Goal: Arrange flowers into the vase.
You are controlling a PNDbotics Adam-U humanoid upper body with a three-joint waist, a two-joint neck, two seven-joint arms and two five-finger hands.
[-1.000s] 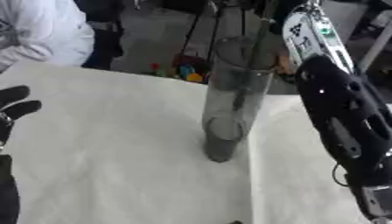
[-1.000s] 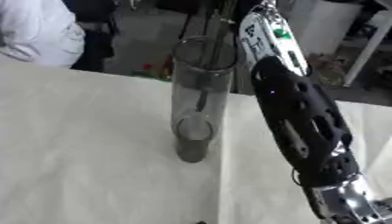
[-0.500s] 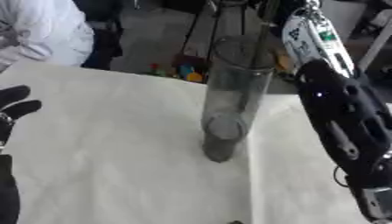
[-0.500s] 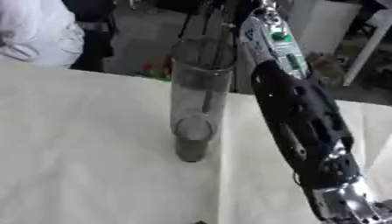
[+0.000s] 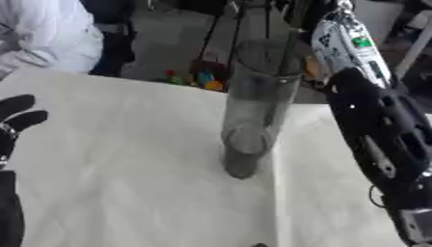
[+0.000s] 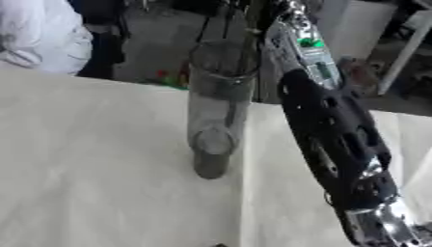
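Note:
A tall clear glass vase (image 5: 253,111) stands upright on the white cloth, near the middle. A thin dark green stem (image 5: 291,34) comes down from the top edge into the vase mouth, and its flower head is out of view. My right arm (image 5: 380,130) rises from the lower right, just right of the vase, to the top edge above the rim. The right hand (image 5: 314,14) is mostly cut off there, beside the stem. My left hand (image 5: 15,118) rests open at the left edge, fingers up, well away from the vase.
The white cloth-covered table (image 5: 110,183) fills the near view, and its far edge runs behind the vase. Beyond that edge are a dark tripod (image 5: 240,19), small coloured objects (image 5: 198,79) on the floor and a person in white (image 5: 42,38) at the far left.
The picture has hardly changed. The vase, the stem and both arms stand much as before.

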